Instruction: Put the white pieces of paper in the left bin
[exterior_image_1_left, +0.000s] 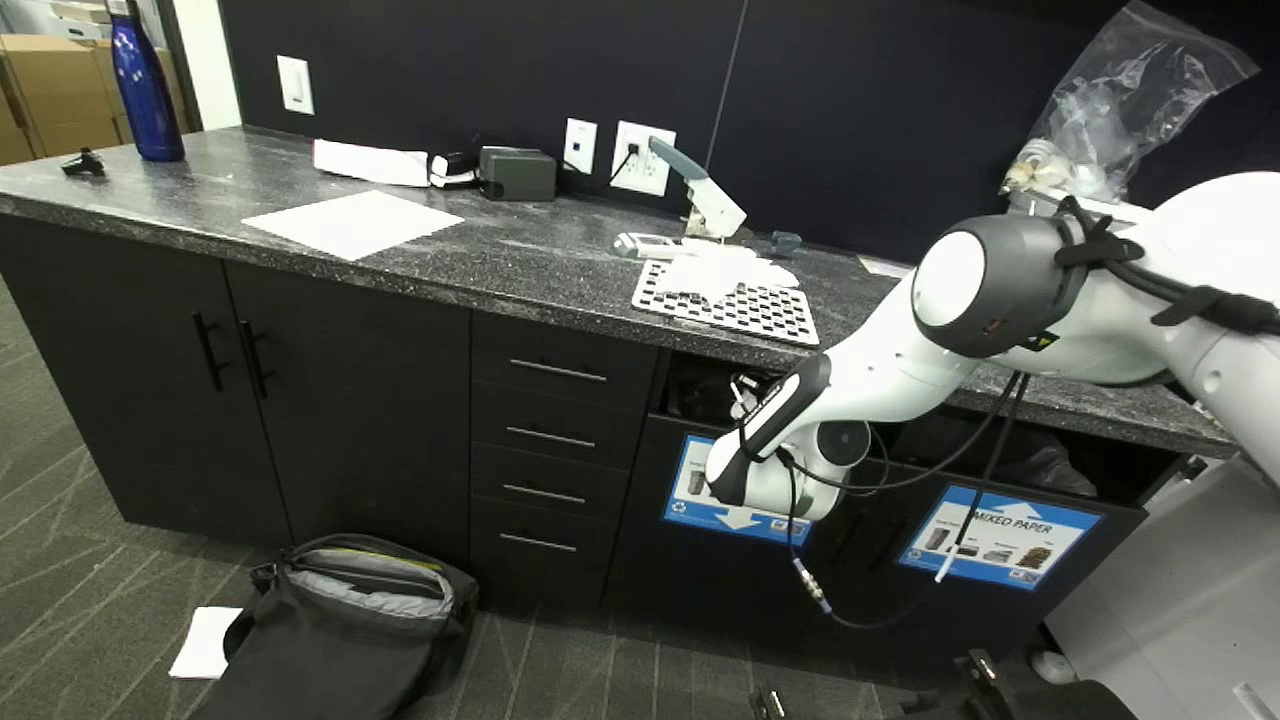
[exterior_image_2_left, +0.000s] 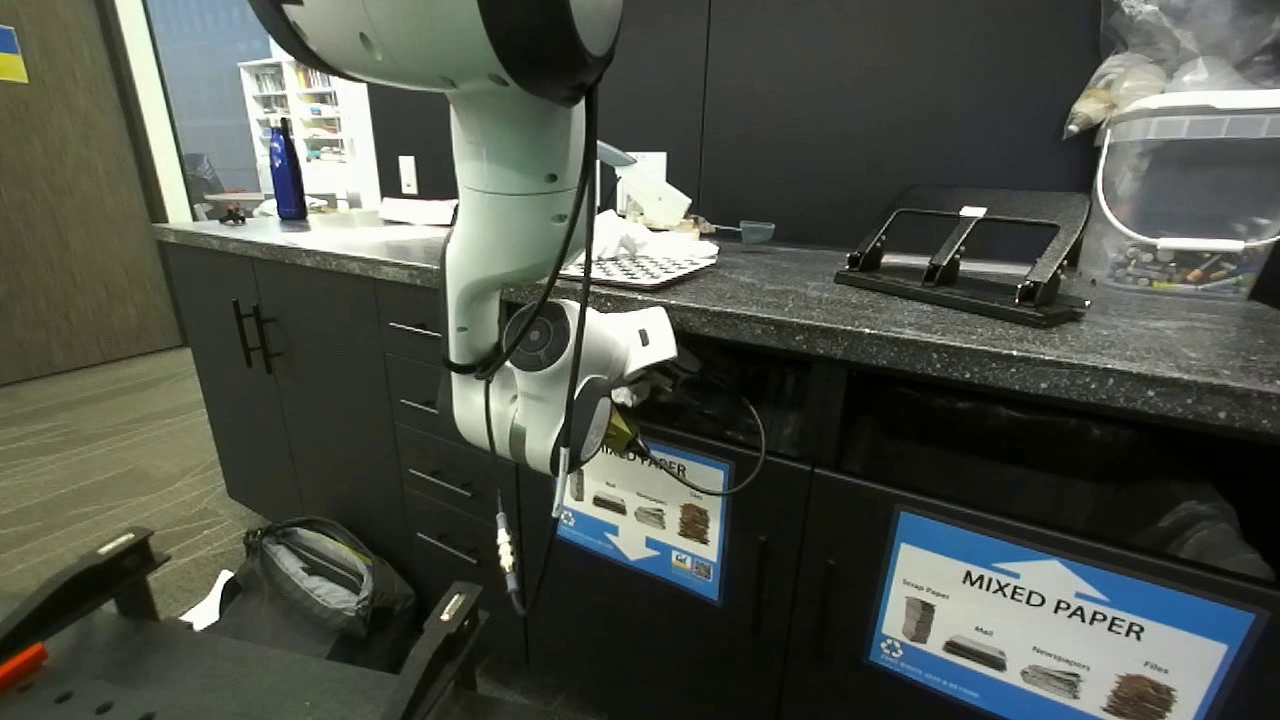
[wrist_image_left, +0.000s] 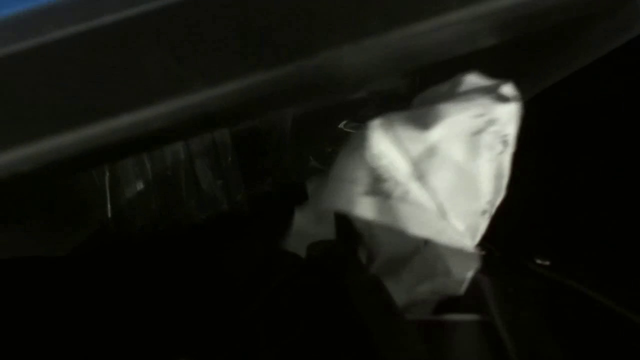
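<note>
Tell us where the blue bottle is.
In both exterior views, the blue bottle stands upright near the left end of the countertop, right of a small dark object.

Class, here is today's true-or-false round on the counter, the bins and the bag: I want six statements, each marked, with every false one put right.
1. The label on the left bin has an arrow pointing down. True.
2. The robot arm has its end at the right bin. False: the arm's end is at the left bin's opening.
3. Crumpled white pieces of paper rest on the black-dotted sheet. True.
4. The blue bottle lies on its side. False: the bottle stands upright on the counter.
5. A crumpled white piece of paper shows in the wrist view. True.
6. The bag is closed. False: the bag is open, its grey lining showing.
</note>
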